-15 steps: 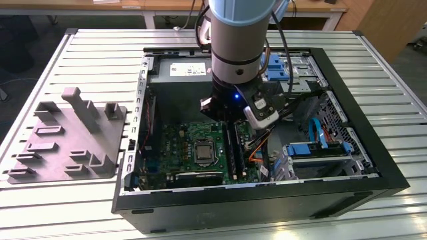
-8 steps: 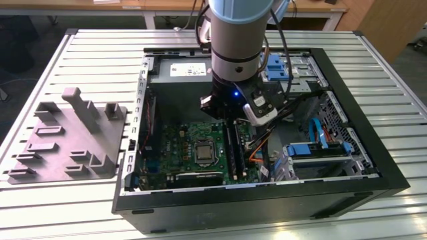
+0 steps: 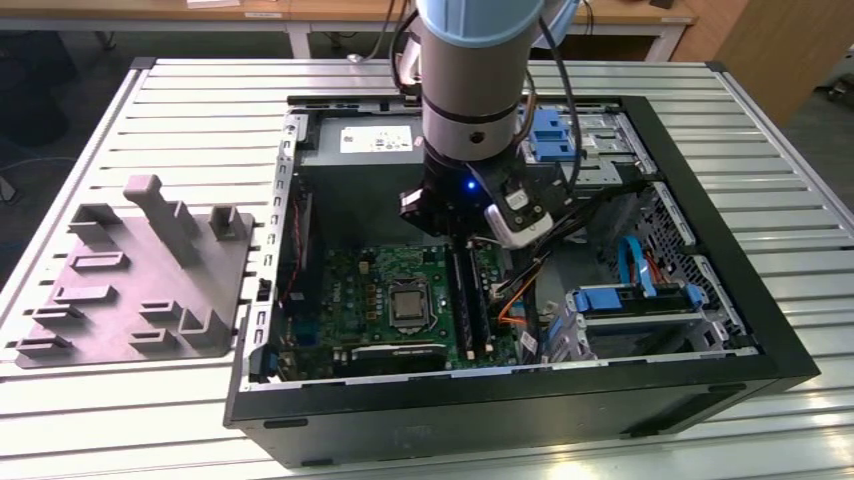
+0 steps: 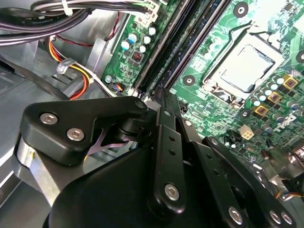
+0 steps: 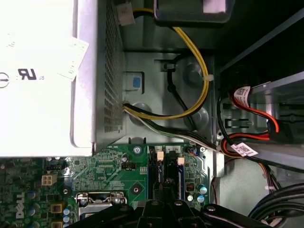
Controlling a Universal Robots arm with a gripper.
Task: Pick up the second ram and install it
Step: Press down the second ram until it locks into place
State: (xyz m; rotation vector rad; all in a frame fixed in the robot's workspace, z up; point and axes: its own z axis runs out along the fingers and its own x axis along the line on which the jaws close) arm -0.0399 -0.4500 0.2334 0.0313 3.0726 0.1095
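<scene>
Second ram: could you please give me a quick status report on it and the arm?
End effector down inside the computer case, over the memory slots. Second ram seated in slots, beside the processor socket. Cables close alongside, none crossing slots.

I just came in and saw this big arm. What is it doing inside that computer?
The robot arm is reaching down into an open computer case. Its pincer is right over the long memory slots on the green circuit board, beside the processor. The grey tray sits on the table outside the case.
</scene>
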